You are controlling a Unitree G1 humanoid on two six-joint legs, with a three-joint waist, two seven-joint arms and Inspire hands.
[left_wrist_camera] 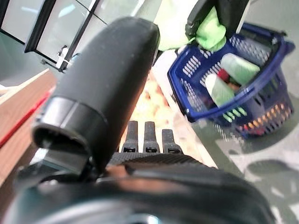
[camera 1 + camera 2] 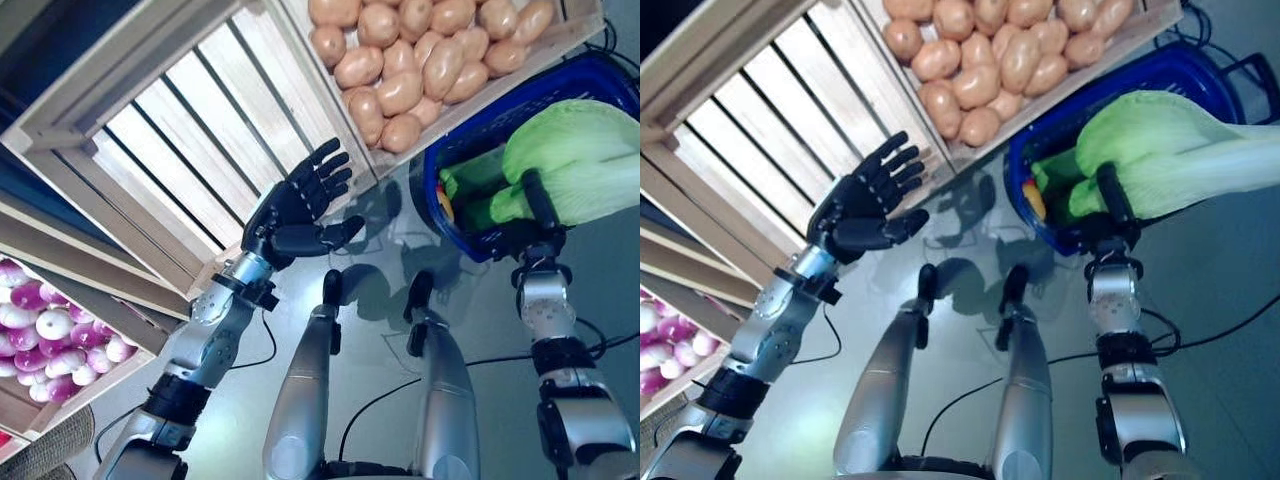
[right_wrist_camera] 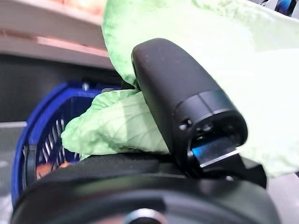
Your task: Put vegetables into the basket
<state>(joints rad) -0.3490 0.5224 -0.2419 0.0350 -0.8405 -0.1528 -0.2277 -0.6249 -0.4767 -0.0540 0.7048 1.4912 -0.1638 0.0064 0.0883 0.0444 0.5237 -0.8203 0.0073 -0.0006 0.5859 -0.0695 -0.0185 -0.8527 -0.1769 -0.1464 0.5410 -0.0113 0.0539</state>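
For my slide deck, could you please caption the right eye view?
Right hand holds a green cabbage over the blue basket; left hand hangs open beside the potato crate.

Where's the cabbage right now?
The cabbage is held in the right hand on the robot's right, over the rim of the blue basket, just below the crate of potatoes.
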